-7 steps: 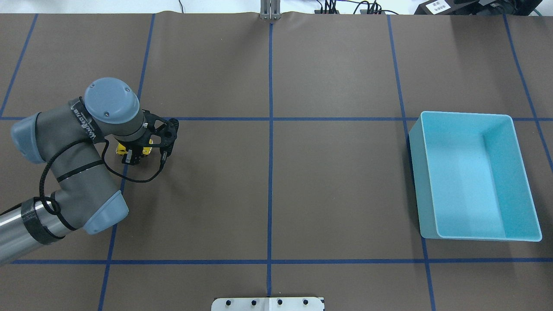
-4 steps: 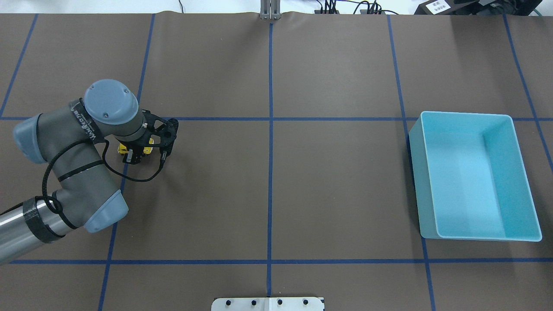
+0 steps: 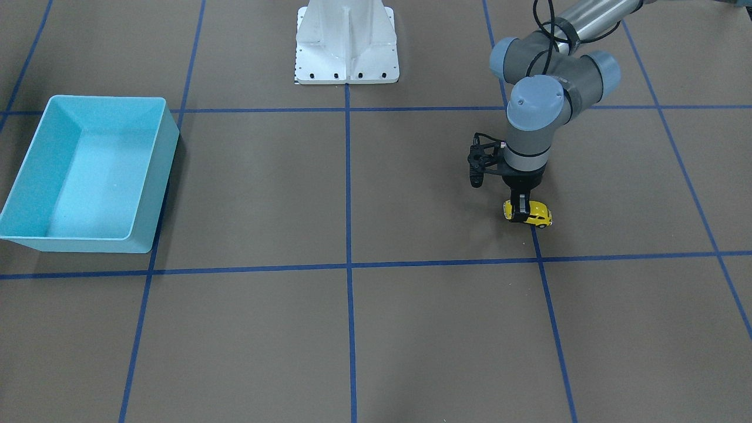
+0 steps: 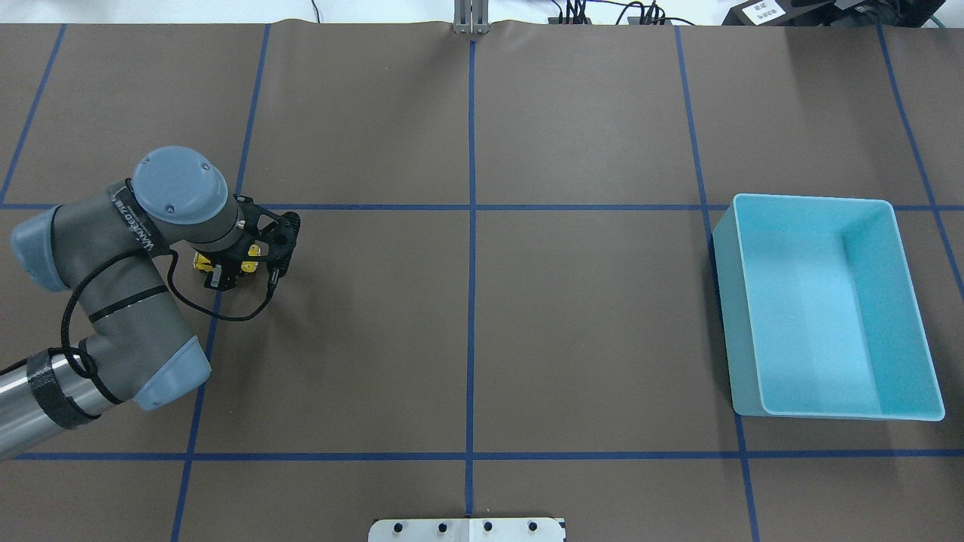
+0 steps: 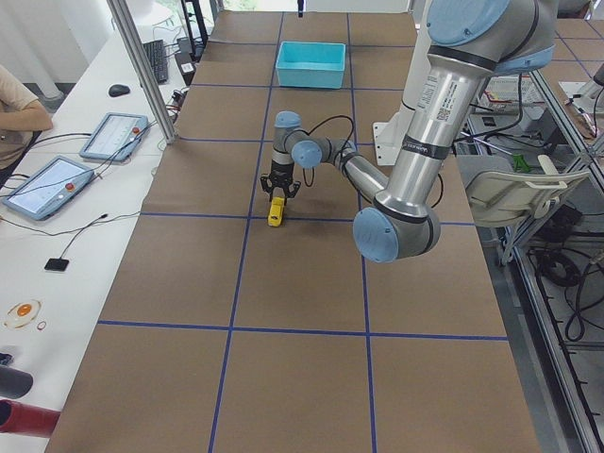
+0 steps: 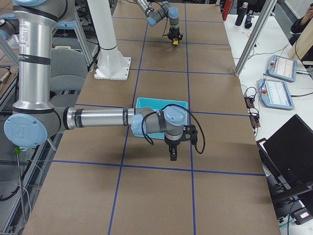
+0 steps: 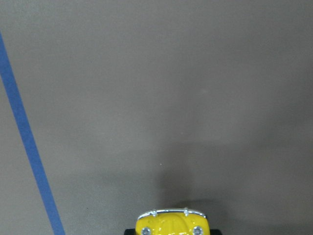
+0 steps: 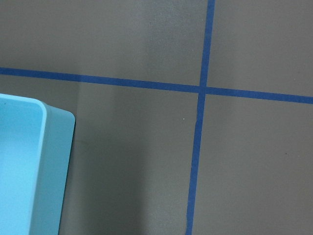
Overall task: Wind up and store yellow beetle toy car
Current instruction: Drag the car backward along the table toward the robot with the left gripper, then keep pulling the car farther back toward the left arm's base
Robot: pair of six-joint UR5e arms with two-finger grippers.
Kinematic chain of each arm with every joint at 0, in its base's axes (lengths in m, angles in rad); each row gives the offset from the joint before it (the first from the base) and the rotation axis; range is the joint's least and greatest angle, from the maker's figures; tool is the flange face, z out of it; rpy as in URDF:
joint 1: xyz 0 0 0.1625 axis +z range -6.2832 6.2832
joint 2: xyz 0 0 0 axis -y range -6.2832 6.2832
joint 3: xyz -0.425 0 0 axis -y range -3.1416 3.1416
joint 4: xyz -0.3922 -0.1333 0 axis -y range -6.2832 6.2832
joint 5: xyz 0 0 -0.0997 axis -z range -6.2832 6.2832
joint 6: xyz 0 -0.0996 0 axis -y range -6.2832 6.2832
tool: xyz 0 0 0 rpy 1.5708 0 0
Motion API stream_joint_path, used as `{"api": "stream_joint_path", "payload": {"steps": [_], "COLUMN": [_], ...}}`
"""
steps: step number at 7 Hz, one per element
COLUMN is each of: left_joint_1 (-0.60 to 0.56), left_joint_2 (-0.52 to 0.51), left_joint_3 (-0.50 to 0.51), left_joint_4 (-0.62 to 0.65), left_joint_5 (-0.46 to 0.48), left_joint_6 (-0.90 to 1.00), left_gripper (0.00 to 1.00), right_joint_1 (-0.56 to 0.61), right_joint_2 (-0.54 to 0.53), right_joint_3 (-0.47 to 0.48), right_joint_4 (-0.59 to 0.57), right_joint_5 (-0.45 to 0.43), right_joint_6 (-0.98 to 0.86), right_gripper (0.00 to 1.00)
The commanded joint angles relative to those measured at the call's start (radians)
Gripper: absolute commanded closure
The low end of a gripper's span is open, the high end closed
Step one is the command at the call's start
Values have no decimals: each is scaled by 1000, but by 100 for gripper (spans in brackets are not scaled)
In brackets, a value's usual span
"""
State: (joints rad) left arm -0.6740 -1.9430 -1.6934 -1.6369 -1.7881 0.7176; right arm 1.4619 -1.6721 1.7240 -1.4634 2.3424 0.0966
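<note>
Wind-up step, I judge: my left tool (image 3: 519, 214) gripping the yellow beetle toy car (image 3: 537, 216) on the table (image 3: 411, 329), left side; next, drag it backward, then carry to blue bin (image 3: 154, 188) far right.

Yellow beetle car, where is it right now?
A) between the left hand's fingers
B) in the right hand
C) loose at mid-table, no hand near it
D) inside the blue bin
A: in the front-facing view the left hand has its fingers closed around the yellow beetle car. The blue bin far across the table is empty, and no car shows at the right hand.
</note>
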Motion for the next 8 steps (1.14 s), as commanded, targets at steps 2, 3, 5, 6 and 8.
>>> {"api": "stream_joint_path", "payload": {"steps": [2, 3, 5, 6, 8], "left_joint_1": [-2, -4, -7, -10, -22], "left_joint_2": [53, 55, 71, 72, 72], "left_joint_3": [-9, -9, -12, -12, -5], "left_joint_4": [-47, -47, -57, -57, -55], "left_joint_5": [-5, -10, -11, -36, -89], "left_joint_6": [5, 5, 6, 6, 6], "left_gripper": [100, 100, 100, 100, 100], "right_joint_1": [1, 0, 0, 0, 0], "right_joint_2": [2, 2, 2, 2, 0], "right_joint_3": [-1, -1, -1, -1, -1], "right_joint_4": [0, 0, 0, 0, 0], "right_joint_5": [0, 0, 0, 0, 0], "right_joint_6": [0, 0, 0, 0, 0], "right_gripper": [0, 0, 0, 0, 0]}}
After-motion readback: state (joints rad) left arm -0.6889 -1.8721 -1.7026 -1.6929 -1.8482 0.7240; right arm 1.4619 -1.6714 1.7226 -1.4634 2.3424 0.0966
